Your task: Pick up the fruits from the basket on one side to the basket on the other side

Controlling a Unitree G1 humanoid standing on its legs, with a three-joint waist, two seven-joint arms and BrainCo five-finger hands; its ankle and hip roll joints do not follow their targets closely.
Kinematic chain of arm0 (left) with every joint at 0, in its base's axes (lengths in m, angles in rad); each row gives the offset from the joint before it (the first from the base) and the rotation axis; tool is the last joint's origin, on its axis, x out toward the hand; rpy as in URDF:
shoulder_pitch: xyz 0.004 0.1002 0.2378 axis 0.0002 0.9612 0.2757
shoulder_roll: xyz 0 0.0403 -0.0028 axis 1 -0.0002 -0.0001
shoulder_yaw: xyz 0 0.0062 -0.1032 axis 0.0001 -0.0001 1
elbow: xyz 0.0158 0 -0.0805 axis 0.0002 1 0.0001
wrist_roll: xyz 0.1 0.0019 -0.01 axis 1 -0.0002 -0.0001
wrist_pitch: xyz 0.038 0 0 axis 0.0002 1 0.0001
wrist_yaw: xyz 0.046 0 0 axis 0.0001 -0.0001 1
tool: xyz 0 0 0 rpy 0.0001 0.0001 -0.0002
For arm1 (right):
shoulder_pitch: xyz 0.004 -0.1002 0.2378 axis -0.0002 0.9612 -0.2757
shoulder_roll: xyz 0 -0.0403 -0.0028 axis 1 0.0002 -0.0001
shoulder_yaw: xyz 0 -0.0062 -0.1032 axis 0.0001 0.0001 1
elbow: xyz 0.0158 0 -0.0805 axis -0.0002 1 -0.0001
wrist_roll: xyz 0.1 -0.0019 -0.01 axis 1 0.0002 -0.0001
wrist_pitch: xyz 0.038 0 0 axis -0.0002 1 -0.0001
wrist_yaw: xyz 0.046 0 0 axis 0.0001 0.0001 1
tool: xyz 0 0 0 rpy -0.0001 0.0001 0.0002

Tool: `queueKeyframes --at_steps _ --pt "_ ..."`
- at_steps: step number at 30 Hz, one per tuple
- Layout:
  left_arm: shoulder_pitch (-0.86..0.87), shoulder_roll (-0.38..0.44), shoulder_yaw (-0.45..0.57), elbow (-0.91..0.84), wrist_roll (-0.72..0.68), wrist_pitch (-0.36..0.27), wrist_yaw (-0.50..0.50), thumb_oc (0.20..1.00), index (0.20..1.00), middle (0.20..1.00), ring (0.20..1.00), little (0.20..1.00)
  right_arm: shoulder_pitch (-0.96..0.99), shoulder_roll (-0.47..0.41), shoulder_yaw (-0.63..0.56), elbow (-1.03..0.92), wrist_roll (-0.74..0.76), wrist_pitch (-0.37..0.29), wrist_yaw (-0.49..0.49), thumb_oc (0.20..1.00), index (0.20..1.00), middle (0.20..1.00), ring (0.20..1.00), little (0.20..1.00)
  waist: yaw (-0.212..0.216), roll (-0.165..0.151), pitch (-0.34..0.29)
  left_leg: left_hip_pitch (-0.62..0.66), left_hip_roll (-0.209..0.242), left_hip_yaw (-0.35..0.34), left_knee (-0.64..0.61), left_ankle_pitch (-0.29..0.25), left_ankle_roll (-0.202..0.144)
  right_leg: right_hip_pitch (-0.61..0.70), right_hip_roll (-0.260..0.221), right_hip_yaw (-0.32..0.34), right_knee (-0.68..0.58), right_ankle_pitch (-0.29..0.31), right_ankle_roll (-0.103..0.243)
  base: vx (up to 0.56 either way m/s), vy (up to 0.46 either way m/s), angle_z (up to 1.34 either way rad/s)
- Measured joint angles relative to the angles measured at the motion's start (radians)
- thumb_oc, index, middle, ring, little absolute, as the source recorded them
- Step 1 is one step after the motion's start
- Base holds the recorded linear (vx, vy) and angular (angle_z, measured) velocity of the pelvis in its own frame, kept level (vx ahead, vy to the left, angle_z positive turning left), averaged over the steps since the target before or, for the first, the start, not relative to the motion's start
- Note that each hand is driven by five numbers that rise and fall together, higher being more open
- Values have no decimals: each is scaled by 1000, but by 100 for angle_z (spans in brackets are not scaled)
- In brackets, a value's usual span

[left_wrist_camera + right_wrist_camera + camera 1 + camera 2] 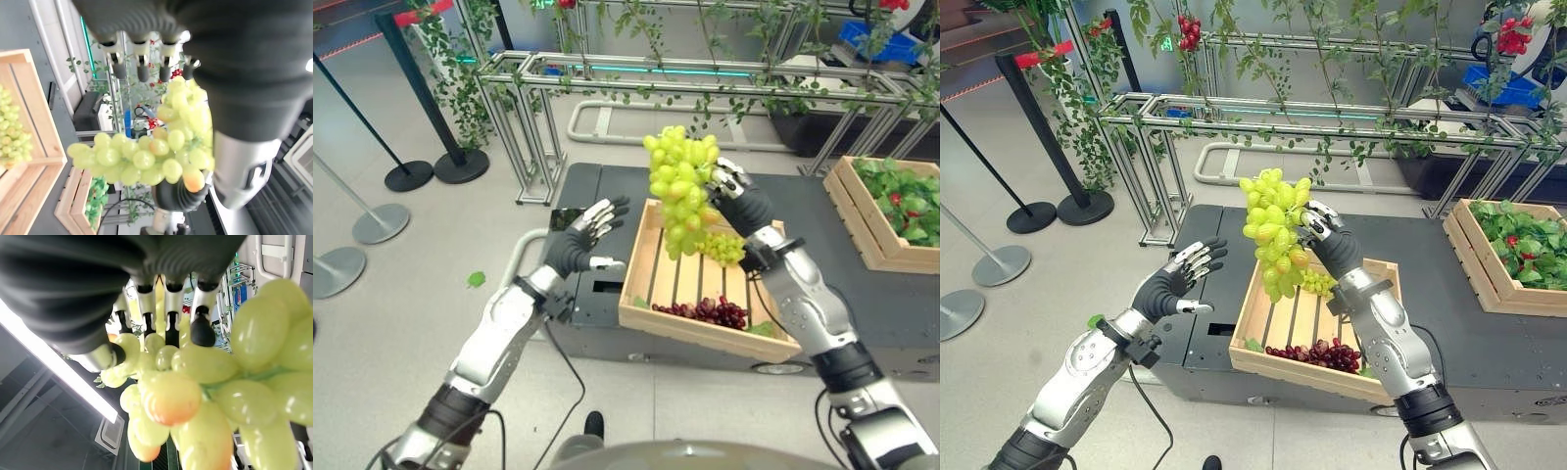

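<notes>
A dark platform (862, 294) carries two wooden crates. The nearer slatted crate (705, 333) holds a small bunch of green grapes (724, 248) and a bunch of dark red grapes (705, 311). The far crate (862, 230), on the robot's right, is filled with green leaves and red fruit.

The step in hand looks like the carry: the right hand (732, 186) has its fingers curled round the top of a large bunch of green grapes (680, 191), held up in the air above the nearer crate's far-left corner. The left hand (587, 235) hangs beside that crate, fingers straight and spread, holding nothing.

Next, I judge, the bunch must be grasped by the left hand before the right hand's fingers loosen; it swings freely, so a slow move would suit.

The bunch is long and full, pale green, with a few grapes tinged orange, and hangs down from the grip.
</notes>
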Motion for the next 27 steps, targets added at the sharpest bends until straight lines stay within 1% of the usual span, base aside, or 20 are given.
queueKeyframes --at_steps 4,6,12,14,16,18,27 --pt "-69 -22 -73 34 8 1 14 1000 1000 1000 1000 1000 0 9 42 0 1 1 0 200 200 200 200 200 -1 -3 1 0 -1 -3 0 0 0 3 -1 -6 0 0 0 4 1 2" --pt "-102 -38 -82 78 39 1 31 1000 1000 1000 1000 1000 -1 22 41 0 1 1 -1 200 200 200 200 200 -4 -4 0 1 -1 -3 0 0 0 3 -1 -6 0 0 0 0 0 0" --pt "-154 -89 -113 160 40 3 80 1000 1000 1000 1000 1000 -6 37 86 -3 6 0 1 200 200 200 200 200 -7 -5 0 1 -1 -2 0 0 0 2 -1 -7 0 0 0 0 0 0" --pt "-163 -101 -129 162 59 4 91 1000 1000 1000 1000 1000 -8 39 108 -4 13 0 3 200 200 200 200 200 -12 -5 0 1 -1 -2 0 0 0 2 -1 -7 0 0 0 0 0 0" --pt "-174 -101 -149 163 79 4 95 1000 1000 1000 1000 1000 -29 48 149 -4 14 2 6 200 200 200 200 200 -27 -6 0 1 -2 -3 0 0 0 4 -2 -8 0 0 0 0 0 0" --pt "-185 -117 -157 163 79 4 96 1000 1000 1000 1000 1000 -49 65 175 -7 15 2 18 200 200 200 200 200 -28 -6 0 1 -1 -2 0 0 0 3 -1 -7 0 0 0 0 0 0" --pt "-197 -135 -176 166 78 4 107 1000 1000 1000 1000 1000 -63 70 192 -7 23 1 17 200 200 200 200 200 -28 -6 0 2 -1 -2 0 0 0 3 -1 -7 0 0 0 0 0 0"
